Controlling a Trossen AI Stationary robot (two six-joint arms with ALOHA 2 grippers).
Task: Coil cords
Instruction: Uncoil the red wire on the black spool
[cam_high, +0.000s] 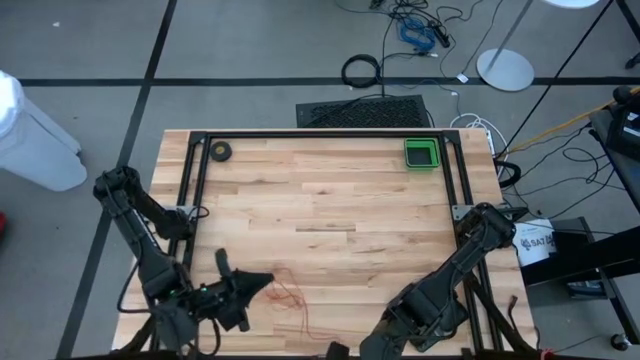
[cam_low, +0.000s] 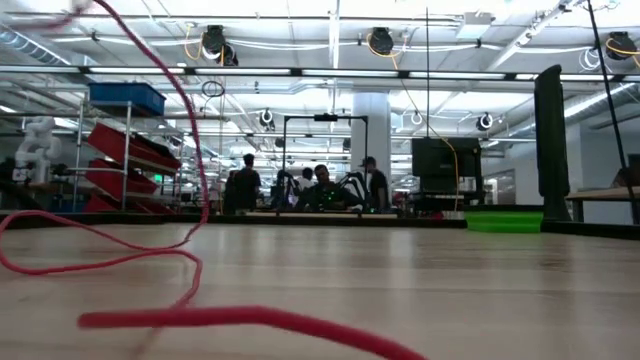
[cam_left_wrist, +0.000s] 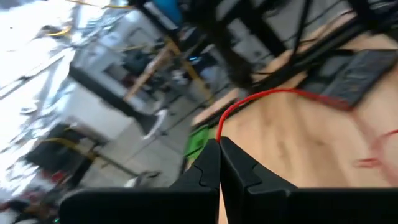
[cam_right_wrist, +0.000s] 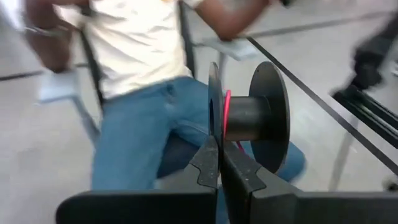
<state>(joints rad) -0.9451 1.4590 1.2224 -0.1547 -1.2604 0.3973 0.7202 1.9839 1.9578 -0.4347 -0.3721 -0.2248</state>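
Note:
A thin red wire (cam_high: 290, 297) lies in loose curls on the wooden table near its near edge. In the low view the wire (cam_low: 190, 262) rises in a loop toward the upper left. My left gripper (cam_high: 266, 281) is at the near left, shut on the wire (cam_left_wrist: 261, 94). My right gripper (cam_right_wrist: 219, 144) is at the table's near edge, shut on a dark spool (cam_right_wrist: 249, 115) with a turn of red wire on its hub. My left gripper pinches the red wire (cam_left_wrist: 219, 132) between its two fingertips, a single strand. From the fingertips the wire arcs away and runs down onto the table. My right gripper pinches the rim of one of the spool's flanges (cam_right_wrist: 214, 124) between its two fingers. The spool is lifted clear, its axis across the fingers.
A green tray (cam_high: 422, 154) stands at the far right and a small dark tape roll (cam_high: 220, 151) at the far left. A dark frame (cam_high: 320, 134) runs along the table's far and side edges. A seated person (cam_right_wrist: 143, 74) is close beyond the near edge.

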